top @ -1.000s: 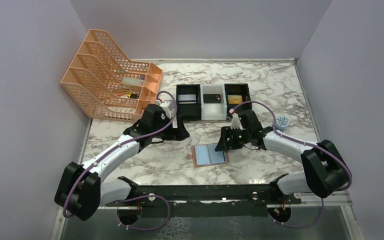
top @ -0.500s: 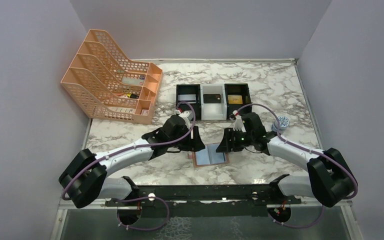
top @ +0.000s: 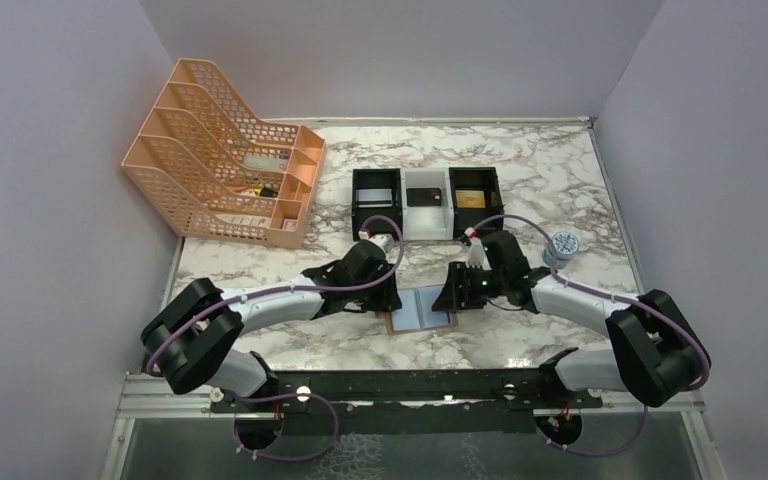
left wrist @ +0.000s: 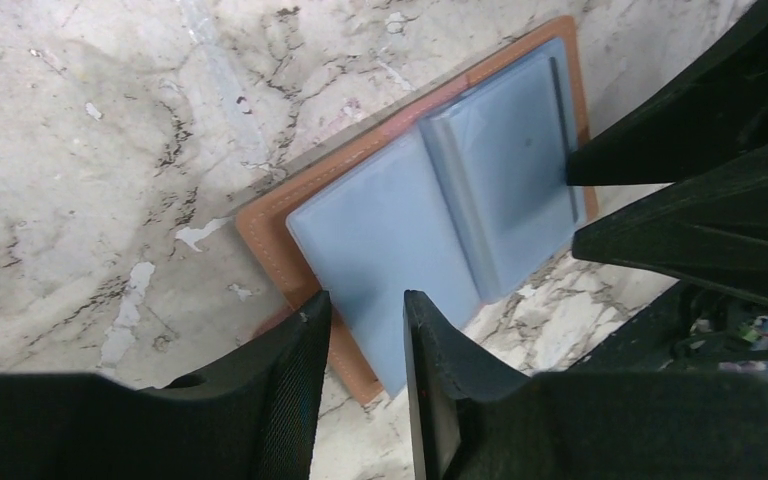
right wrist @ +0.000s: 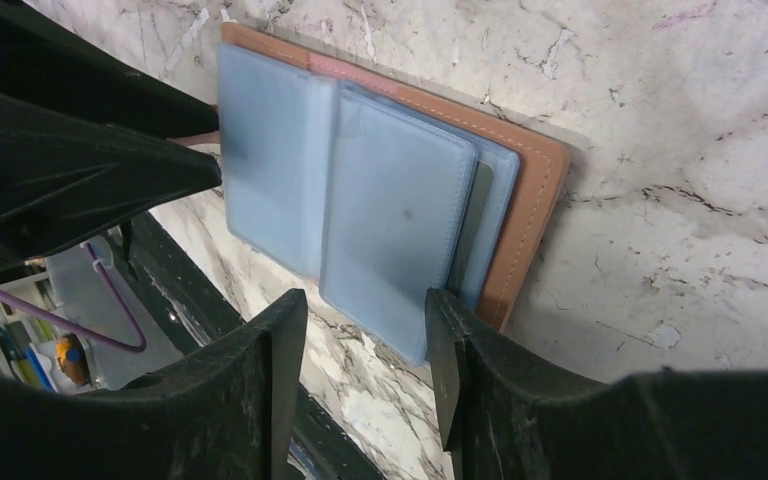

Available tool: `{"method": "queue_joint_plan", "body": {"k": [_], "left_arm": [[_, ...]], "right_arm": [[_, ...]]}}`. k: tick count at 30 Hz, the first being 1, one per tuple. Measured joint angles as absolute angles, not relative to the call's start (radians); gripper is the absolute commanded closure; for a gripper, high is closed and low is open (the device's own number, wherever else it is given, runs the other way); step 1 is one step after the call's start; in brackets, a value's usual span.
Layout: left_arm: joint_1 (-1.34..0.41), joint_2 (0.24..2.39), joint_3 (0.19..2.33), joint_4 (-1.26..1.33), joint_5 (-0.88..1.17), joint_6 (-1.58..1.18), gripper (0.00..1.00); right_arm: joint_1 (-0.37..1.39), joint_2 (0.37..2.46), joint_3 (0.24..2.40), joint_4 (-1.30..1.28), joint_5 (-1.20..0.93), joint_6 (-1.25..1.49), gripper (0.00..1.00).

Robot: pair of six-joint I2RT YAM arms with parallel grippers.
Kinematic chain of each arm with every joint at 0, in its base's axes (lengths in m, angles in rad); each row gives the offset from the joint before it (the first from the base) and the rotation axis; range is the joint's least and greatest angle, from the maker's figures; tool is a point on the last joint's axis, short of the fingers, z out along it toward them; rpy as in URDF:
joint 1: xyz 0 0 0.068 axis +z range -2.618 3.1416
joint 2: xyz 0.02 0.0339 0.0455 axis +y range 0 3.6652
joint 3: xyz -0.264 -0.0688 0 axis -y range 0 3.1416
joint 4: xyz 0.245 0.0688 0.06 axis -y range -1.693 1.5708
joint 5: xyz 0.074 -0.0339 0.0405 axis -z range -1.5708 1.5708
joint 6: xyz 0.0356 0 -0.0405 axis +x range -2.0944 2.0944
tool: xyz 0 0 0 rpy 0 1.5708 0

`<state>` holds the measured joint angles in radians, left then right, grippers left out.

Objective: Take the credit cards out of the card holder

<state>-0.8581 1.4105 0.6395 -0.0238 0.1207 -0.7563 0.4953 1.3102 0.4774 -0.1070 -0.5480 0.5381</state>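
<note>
The card holder lies open on the marble, tan outside with blue-grey pockets facing up. My left gripper stands over its left edge, its jaws a narrow gap apart, one finger on the tan rim and the other on the lining. My right gripper is open at the right edge, with a corner of the top pocket flap between its fingers. A dark sliver shows under that flap. A dark credit card and a gold one lie in the trays behind.
A row of three box trays, black, white and black, stands behind the wallet. An orange mesh file rack fills the back left. A small round blue-white object sits behind the right arm. Walls close in on both sides.
My left arm has swung from the black tray down to the wallet's left edge, its jaws narrowing. The right gripper stayed at the right edge and closed a little.
</note>
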Motion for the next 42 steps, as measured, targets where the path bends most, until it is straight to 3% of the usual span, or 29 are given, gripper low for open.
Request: {"method": "queue_joint_plan", "body": {"k": [17, 42], "left_arm": [[-0.881, 1.446, 0.654, -0.092, 0.069, -0.703, 0.82], [-0.886, 1.455, 0.664, -0.099, 0.051, -0.689, 0.83]], "right_arm": [[0.495, 1.328, 0.461, -0.054, -0.545, 0.599, 0.54], [0.495, 1.402, 0.438, 0.144, -0.708, 0.741, 0.55]]}}
